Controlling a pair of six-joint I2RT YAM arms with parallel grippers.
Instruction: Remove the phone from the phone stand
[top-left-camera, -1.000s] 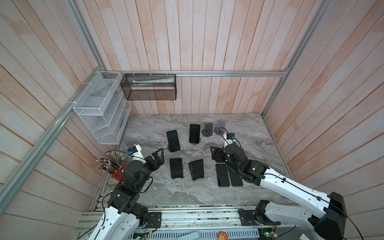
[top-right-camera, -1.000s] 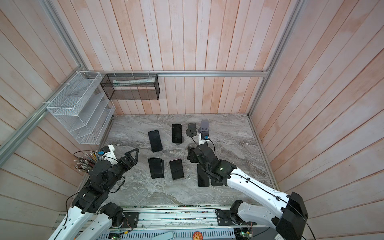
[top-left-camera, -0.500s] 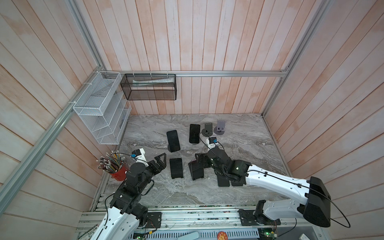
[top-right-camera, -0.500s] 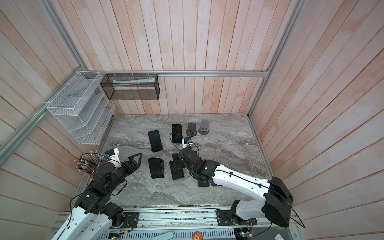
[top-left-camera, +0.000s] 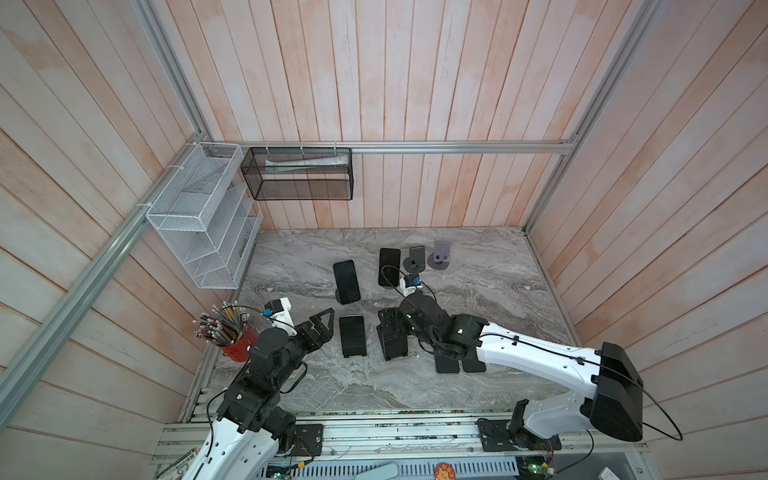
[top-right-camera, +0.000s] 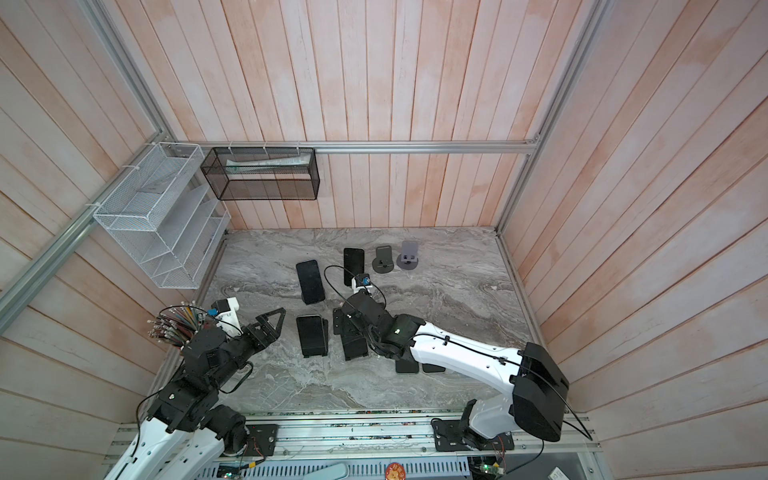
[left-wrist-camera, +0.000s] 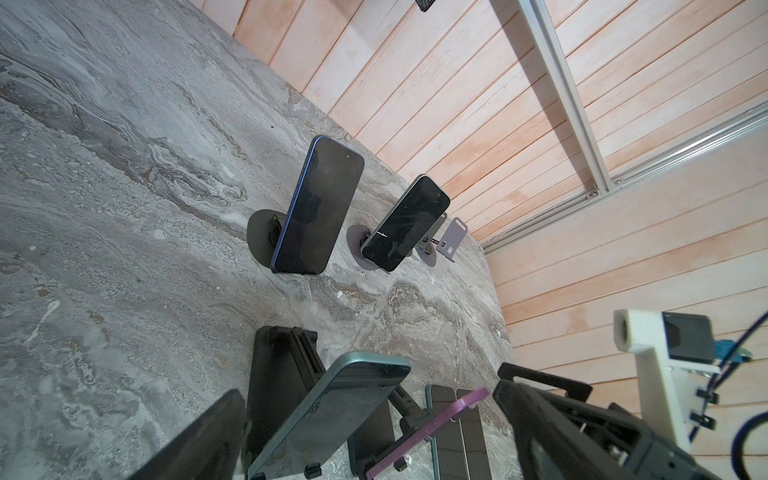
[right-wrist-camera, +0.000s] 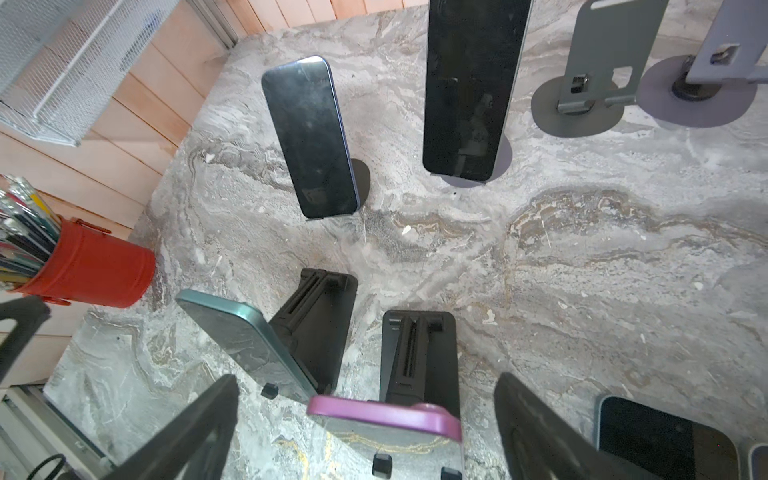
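Right wrist view showed my right pincer (right-wrist-camera: 368, 378) open, flanking the purple phone (right-wrist-camera: 386, 432), not yet lifted off its black stand (right-wrist-camera: 417, 353).

clear: table (top-left-camera: 498, 291) right side | obstacle: teal phone (right-wrist-camera: 245, 345) just beside purple phone (right-wrist-camera: 386, 419)

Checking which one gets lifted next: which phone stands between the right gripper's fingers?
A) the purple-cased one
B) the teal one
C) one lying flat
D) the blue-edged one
A: in the right wrist view the purple-cased phone, on its black stand, sits between the open fingers of the right gripper, unclamped.
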